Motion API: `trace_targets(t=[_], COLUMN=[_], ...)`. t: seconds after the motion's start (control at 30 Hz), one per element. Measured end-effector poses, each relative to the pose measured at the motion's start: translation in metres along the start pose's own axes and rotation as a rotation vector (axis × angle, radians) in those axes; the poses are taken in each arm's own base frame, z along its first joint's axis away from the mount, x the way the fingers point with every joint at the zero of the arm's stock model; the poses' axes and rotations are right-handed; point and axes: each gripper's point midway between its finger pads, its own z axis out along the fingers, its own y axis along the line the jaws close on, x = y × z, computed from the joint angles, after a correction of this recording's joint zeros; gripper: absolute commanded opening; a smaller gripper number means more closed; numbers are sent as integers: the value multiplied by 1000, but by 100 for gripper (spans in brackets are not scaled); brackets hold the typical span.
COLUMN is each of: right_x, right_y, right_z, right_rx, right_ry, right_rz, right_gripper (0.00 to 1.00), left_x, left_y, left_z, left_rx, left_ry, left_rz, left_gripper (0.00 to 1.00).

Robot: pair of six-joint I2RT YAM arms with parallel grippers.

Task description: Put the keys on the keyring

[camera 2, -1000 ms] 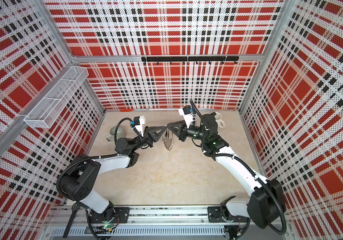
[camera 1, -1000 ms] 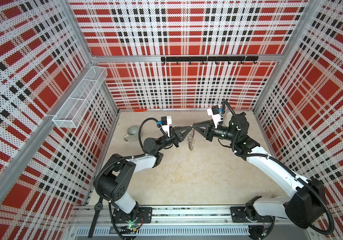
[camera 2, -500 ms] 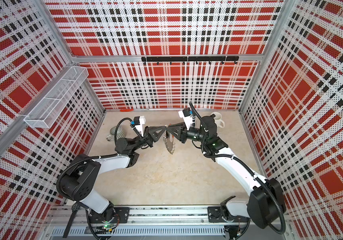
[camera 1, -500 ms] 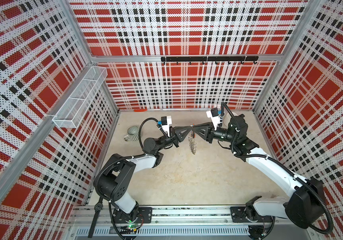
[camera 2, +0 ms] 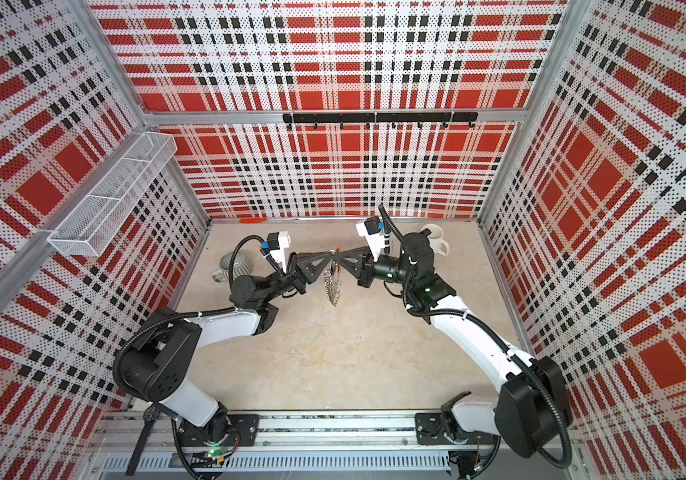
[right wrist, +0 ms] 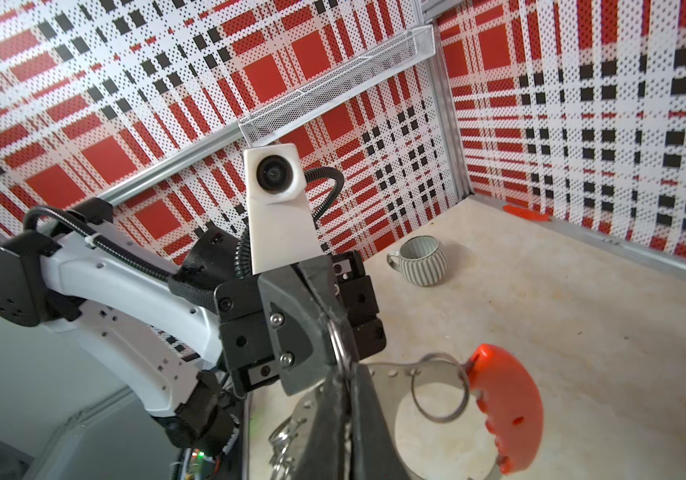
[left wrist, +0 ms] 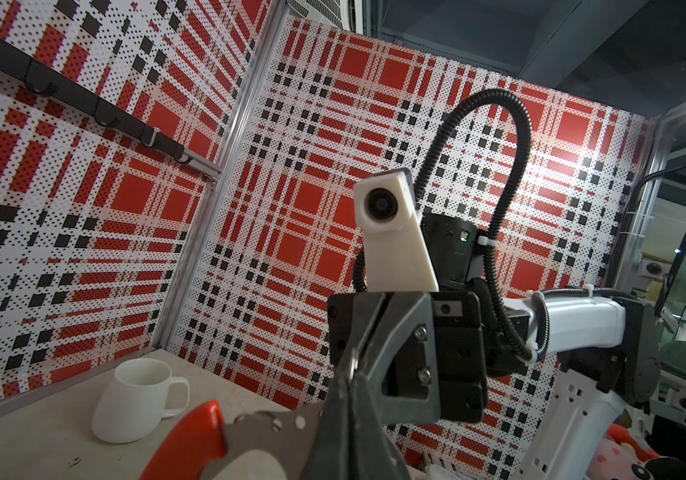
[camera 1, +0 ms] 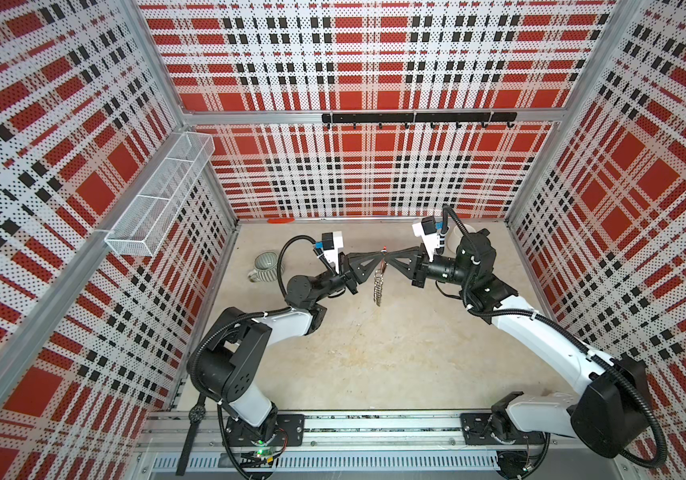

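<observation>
Left gripper (camera 1: 380,260) is pinched tight on the top of the keyring (camera 1: 378,286). It holds the keyring up in the air over the middle of the table (camera 1: 374,365).

The right gripper (camera 1: 389,261) points in from the other side. It is squeezed tight too, and it nips the same top part of the hoop. The two black noses meet tip to tip.

The keyring hangs straight down under them and does not touch the table. In both top views it looks thin, because I see it almost from its edge. Its little silver loops dangle along the bottom half.

The red part (right wrist: 503,407) sits right beside the right gripper's fingers (right wrist: 339,419). One thin wire loop (right wrist: 441,386) hangs on the grey band next to it. In the left wrist view the red part sticks out past the left gripper's fingers.

I cannot pick out the keys among the loops.

A stripy mug (camera 1: 268,266) stands on the table behind the left arm. A white mug (camera 2: 436,241) stands behind the right arm, near the back wall. Both mugs are well apart from the keyring.
</observation>
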Motion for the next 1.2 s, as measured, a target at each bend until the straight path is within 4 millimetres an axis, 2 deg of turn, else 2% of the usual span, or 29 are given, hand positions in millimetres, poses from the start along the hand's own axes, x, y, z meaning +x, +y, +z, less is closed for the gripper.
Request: trace_targets(t=[0.1,0.27,0.37,0.5,0.63,0.8,0.97,1.1,1.2], right_x=[0,-2,0,2,11,33,42,44,44], right_y=[-1,-5,-12,-26,-40,-45,-40,-37,-35], right_z=[0,1,0,-3,-7,-5,-2,0,1], right_rx=[6,47,101,222,318,348,333,322,318], right_ry=[2,24,62,127,203,293,325,329,331], right_rz=[-9,-51,-87,-170,-246,-288,-307,-317,-318], right_gripper=[0,0,0,0,0,0,0,0,0], left_x=[0,0,-1,-6,-9,-3,17,36,42], left_y=[0,1,3,-2,-3,23,38,40,39], left_z=[0,-1,-5,-13,-14,-3,-6,-14,-16], left_rx=[0,-6,-39,-94,-137,-164,-145,-113,-96], left_ry=[0,3,29,101,232,455,615,688,708], left_rz=[2,55,133,333,573,725,755,727,718], left_gripper=[0,22,30,34,30,24,23,26,28])
